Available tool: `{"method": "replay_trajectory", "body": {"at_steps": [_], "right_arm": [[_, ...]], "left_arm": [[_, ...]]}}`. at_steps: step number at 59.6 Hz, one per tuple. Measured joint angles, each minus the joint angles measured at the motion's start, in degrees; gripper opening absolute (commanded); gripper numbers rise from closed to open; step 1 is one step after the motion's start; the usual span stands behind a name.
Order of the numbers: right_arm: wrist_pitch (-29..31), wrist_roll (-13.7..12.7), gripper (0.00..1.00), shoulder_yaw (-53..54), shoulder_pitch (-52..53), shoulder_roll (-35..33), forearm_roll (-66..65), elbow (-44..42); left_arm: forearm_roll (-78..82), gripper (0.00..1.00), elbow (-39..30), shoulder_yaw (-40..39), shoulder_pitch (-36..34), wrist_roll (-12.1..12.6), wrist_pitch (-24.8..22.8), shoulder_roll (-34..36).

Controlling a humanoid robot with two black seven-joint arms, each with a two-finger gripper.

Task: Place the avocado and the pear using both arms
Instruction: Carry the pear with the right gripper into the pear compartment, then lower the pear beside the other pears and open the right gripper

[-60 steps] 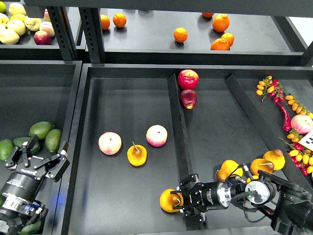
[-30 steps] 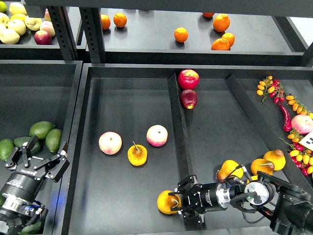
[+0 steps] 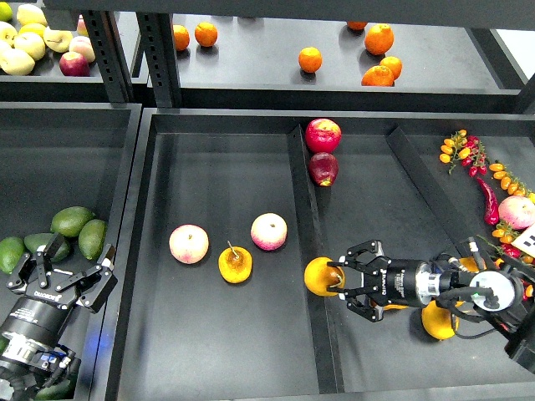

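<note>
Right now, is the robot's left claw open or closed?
Open. The left gripper has its fingers spread wide apart, with nothing between them, beside the avocados.

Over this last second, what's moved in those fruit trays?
The right hand, carrying the pear, swung up and rightward along the centre divider. The left hand kept hovering open beside the avocados, the dark avocado untouched. Other fruit stayed put.

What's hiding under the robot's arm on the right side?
Under the right arm, one yellow-orange pear peeks out below it. A bit of another orange fruit shows by the wrist. The rest is covered. The right gripper holds the pear over the divider.
</note>
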Motion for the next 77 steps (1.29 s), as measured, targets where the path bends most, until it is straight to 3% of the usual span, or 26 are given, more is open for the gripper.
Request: {"method": "replay_trajectory", "body": {"at_steps": [15, 57, 77], "right_arm": [[1.68, 0.0, 0.15, 0.11, -4.67, -3.77, -0.09, 1.24], [2.97, -0.01, 0.2, -0.06, -9.21, -3.73, -4.02, -2.11], [2.82, -0.01, 0.3, -0.1, -9.47, -3.37, -4.35, -2.48]], "left_arm": [[0.0, 0.99, 0.26, 0.14, -0.16, 0.0, 0.0, 0.0], [-0.1, 0.99, 0.27, -0.03, 0.02, 0.0, 0.0, 0.0], [-0.1, 0.99, 0.27, -0.03, 0.03, 0.0, 0.0, 0.0]]}}
